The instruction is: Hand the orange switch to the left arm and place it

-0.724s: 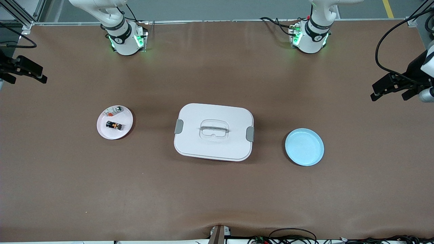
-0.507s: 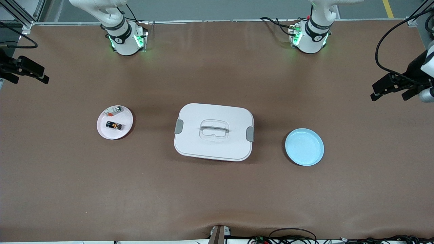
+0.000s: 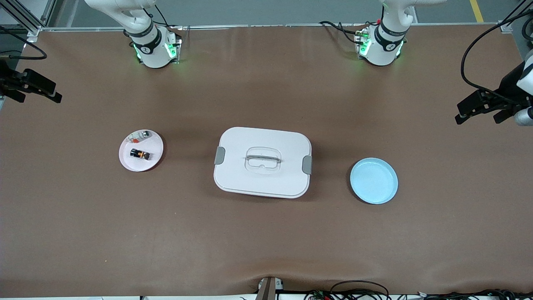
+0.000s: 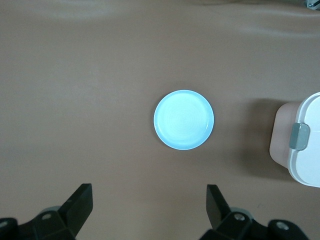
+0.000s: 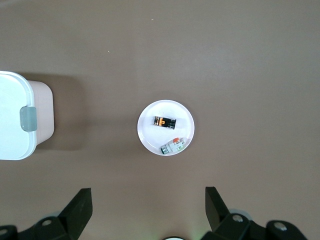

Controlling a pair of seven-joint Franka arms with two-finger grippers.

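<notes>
Brown matting covers the tabletop [image 3: 266, 241]. The orange switch [image 3: 140, 154] lies on its side on a pink plate [image 3: 129, 162] toward the right arm's end of the tabletop, about midway between the edge where the arm bases stand and the edge nearest the front camera. A small white-grey part with a red mark [image 3: 139, 134] shares the plate, lying near its rim and a little farther from the front camera than the switch, not touching it. The white box [image 3: 262, 181] sits at the middle of the tabletop, lid on, grey latches at both ends. A blue plate [image 3: 374, 181] rests toward the left arm's end.

The right claw [image 5: 148, 207] hangs high over the pink plate's region, released with fingers wide apart, grasping nothing. The left claw [image 4: 150, 205] hangs high over the blue plate's region, likewise released and grasping nothing.
</notes>
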